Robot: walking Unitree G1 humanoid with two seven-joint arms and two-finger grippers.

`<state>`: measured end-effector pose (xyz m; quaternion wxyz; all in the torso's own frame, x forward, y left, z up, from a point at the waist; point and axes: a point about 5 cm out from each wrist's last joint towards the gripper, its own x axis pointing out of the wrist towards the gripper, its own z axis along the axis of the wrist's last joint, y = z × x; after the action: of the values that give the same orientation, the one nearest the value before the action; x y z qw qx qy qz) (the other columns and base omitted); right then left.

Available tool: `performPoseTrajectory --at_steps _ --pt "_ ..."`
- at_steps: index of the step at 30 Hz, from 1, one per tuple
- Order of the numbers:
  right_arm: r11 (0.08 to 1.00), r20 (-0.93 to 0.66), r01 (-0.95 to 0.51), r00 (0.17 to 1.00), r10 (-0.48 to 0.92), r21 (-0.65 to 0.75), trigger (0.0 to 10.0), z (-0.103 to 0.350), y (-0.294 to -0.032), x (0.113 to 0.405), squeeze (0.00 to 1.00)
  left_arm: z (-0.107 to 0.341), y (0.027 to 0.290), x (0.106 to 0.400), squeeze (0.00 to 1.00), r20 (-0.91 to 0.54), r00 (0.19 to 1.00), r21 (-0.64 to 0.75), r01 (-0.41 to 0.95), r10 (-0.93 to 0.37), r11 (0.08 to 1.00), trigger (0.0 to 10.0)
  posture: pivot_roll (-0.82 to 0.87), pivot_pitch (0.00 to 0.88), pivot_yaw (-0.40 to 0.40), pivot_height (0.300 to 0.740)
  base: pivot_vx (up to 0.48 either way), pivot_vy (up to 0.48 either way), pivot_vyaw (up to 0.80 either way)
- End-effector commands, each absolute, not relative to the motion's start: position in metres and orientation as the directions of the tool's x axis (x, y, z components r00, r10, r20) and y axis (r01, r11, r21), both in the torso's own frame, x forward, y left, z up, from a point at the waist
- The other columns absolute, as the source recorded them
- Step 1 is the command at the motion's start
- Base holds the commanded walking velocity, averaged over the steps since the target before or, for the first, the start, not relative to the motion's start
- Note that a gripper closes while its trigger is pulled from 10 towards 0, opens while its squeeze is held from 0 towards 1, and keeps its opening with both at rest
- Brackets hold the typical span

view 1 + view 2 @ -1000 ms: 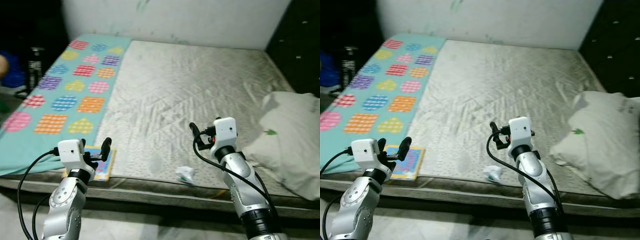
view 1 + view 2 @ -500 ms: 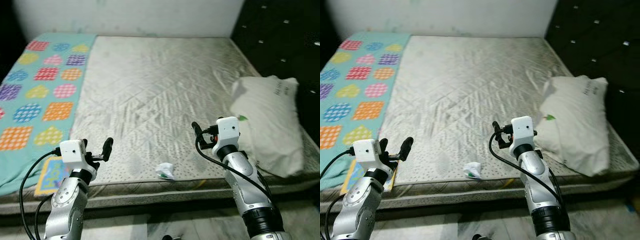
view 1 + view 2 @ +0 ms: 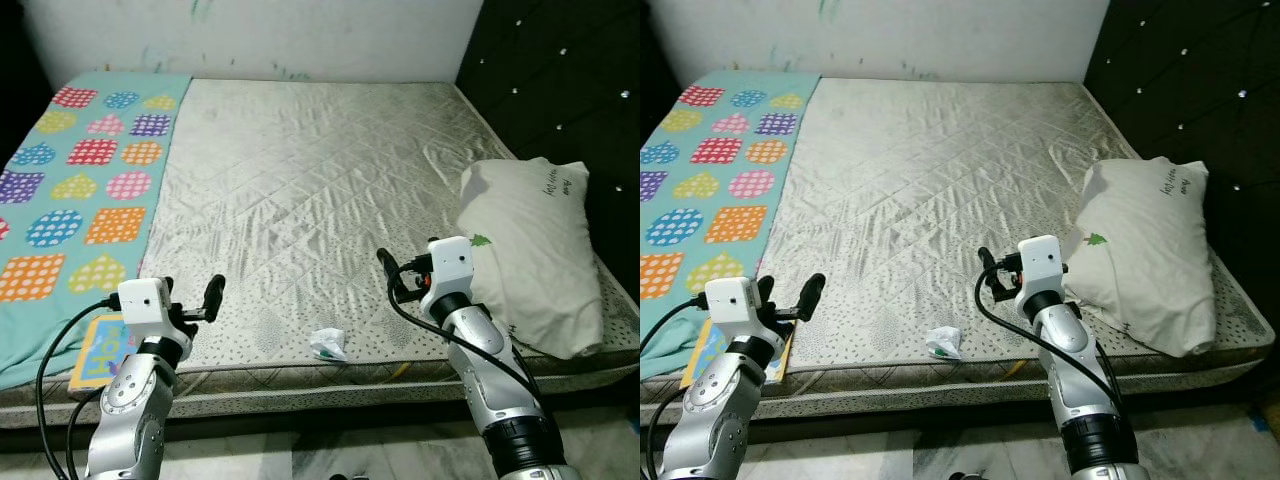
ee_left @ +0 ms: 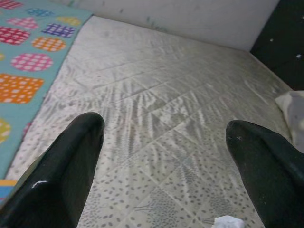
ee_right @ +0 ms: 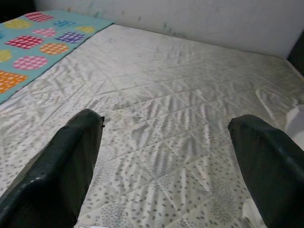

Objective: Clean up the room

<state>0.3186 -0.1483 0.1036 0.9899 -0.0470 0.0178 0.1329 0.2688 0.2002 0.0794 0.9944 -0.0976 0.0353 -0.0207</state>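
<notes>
A small crumpled white wrapper with green print [image 3: 327,344] lies on the near edge of the grey quilted mattress [image 3: 310,170], not yet picked up, so the cleanup looks barely begun. It sits between the left gripper [image 3: 190,303] and right gripper [image 3: 402,277], apart from both; both have fingers spread, empty. A colourful flat book [image 3: 103,351] lies left of it.

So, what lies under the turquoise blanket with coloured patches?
The turquoise blanket with coloured patches covers the robot's left strip of the grey quilted mattress. A colourful flat book sits at its near edge. Anything beneath is hidden.
</notes>
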Motion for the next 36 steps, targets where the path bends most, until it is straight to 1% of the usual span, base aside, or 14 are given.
performPoseTrajectory --at_steps 1,3,9,14,16,20,23,26,29,36 --pt "0.959 -0.048 -0.268 0.963 0.265 -0.086 10.0 0.1035 -0.1498 0.3155 0.00 0.0814 0.2034 0.2666 0.00 -0.063 0.998 -0.188 0.019 -0.031 0.982 10.0 0.08 0.104 -0.033 0.740 0.000 0.000 0.00" --pt "0.958 -0.049 -0.272 0.962 0.269 -0.086 10.0 0.1035 -0.1496 0.3148 0.00 0.0816 0.2040 0.2663 0.00 -0.065 0.998 -0.193 0.014 -0.027 0.981 10.0 0.08 0.110 -0.032 0.740 0.000 0.000 0.00" --pt "0.955 -0.050 -0.284 0.958 0.281 -0.082 10.0 0.1040 -0.1485 0.3136 0.00 0.0815 0.2046 0.2653 0.00 -0.067 0.997 -0.198 0.011 -0.025 0.980 10.0 0.08 0.121 -0.031 0.712 0.000 0.000 0.00" --pt "0.946 -0.048 -0.313 0.950 0.310 -0.080 10.0 0.1043 -0.1445 0.3123 0.00 0.0814 0.2055 0.2640 0.00 -0.073 0.997 -0.201 -0.001 -0.014 0.980 10.0 0.08 0.130 -0.031 0.712 0.000 0.000 0.00" --pt "0.944 -0.055 -0.320 0.947 0.316 -0.080 10.0 0.1037 -0.1436 0.3120 0.00 0.0812 0.2060 0.2636 0.00 -0.077 0.997 -0.203 -0.006 -0.010 0.979 10.0 0.08 0.136 -0.031 0.697 0.000 0.000 0.00" --pt "0.944 -0.054 -0.321 0.947 0.318 -0.080 10.0 0.1041 -0.1436 0.3118 0.00 0.0811 0.2062 0.2634 0.00 -0.078 0.997 -0.205 -0.008 -0.008 0.979 10.0 0.08 0.138 -0.032 0.682 0.000 0.000 0.00" --pt "0.943 -0.056 -0.323 0.946 0.319 -0.082 10.0 0.1044 -0.1440 0.3116 0.00 0.0808 0.2060 0.2633 0.00 -0.081 0.997 -0.212 -0.012 -0.005 0.977 10.0 0.07 0.145 -0.033 0.652 0.000 0.000 0.00" --pt "0.942 -0.056 -0.324 0.946 0.320 -0.083 10.0 0.1046 -0.1442 0.3116 0.00 0.0808 0.2058 0.2633 0.00 -0.082 0.997 -0.215 -0.013 -0.005 0.977 10.0 0.07 0.145 -0.033 0.642 0.000 0.000 0.00" --pt "0.941 -0.057 -0.326 0.945 0.322 -0.085 10.0 0.1049 -0.1440 0.3117 0.00 0.0808 0.2059 0.2635 0.00 -0.084 0.996 -0.220 -0.017 -0.002 0.975 10.0 0.07 0.147 -0.034 0.618 0.000 0.000 0.00" --pt "0.940 -0.055 -0.329 0.944 0.325 -0.089 10.0 0.1057 -0.1441 0.3125 0.00 0.0815 0.2065 0.2642 0.00 -0.080 0.997 -0.234 -0.025 0.007 0.972 10.0 0.07 0.147 -0.038 0.618 0.000 0.000 0.00"
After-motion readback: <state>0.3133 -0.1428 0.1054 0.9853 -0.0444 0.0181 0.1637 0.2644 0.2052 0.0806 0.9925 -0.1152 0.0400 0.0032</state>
